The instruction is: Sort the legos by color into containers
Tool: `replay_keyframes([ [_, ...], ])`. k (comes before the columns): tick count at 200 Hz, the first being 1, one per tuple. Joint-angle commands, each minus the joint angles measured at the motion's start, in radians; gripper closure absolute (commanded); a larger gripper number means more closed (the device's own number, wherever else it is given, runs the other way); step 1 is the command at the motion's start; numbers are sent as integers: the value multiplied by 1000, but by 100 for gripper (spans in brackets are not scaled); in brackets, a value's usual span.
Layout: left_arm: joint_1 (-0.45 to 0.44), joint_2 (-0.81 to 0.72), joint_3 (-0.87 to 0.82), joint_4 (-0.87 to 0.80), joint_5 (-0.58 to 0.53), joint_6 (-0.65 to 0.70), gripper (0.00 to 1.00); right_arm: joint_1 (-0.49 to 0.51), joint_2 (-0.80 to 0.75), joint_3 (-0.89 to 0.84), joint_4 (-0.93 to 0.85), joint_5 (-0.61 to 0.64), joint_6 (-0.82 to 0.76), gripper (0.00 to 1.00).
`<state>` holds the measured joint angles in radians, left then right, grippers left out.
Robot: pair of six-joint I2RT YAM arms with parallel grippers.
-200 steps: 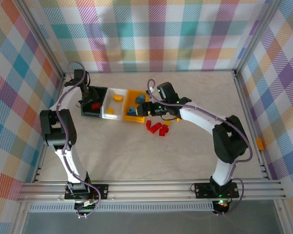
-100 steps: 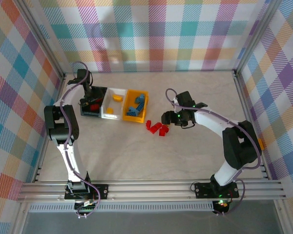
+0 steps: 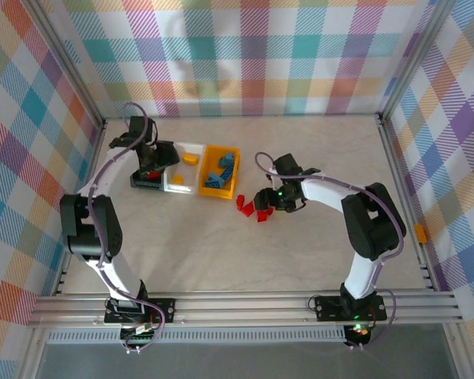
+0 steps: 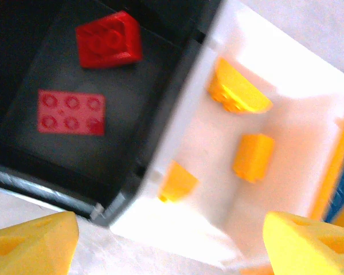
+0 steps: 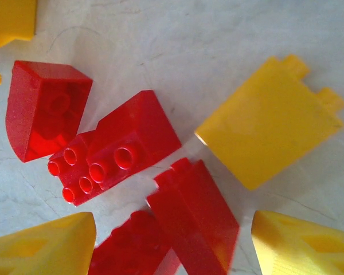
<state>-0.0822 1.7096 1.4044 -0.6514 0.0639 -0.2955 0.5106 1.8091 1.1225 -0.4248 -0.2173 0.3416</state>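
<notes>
Item: red lego (image 5: 192, 220), right of orange bin (image 3: 219, 193); lies between my right fingers (image 5: 46, 246), spread wide, empty; long axis diagonal.

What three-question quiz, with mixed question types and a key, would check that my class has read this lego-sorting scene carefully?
1. True or false: the black bin holds blue bricks.
2. In the left wrist view, how many yellow legos lie in the white bin? A) two B) three C) five
3. Fill in the blank: the right gripper hovers, jaws apart, over a cluster of ____ legos on the table.

Key: 1 false; 2 B; 3 red.
</notes>
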Motion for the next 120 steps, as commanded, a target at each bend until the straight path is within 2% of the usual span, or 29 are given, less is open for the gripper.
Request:
replay_keyframes([
  [1,-49,-89,-81,1,15,3,15,26,17,27,-29,28,-10,29],
  [29,-54,-120,-129,10,26,-3,15,31,29,28,-36,58,2,31],
  [94,-117,-49,-103,38,65,-20,15,36,-25,-29,-33,92,20,51],
  [120,-123,15,-69,42,51,-8,15,39,-48,-53,-33,75,26,50],
])
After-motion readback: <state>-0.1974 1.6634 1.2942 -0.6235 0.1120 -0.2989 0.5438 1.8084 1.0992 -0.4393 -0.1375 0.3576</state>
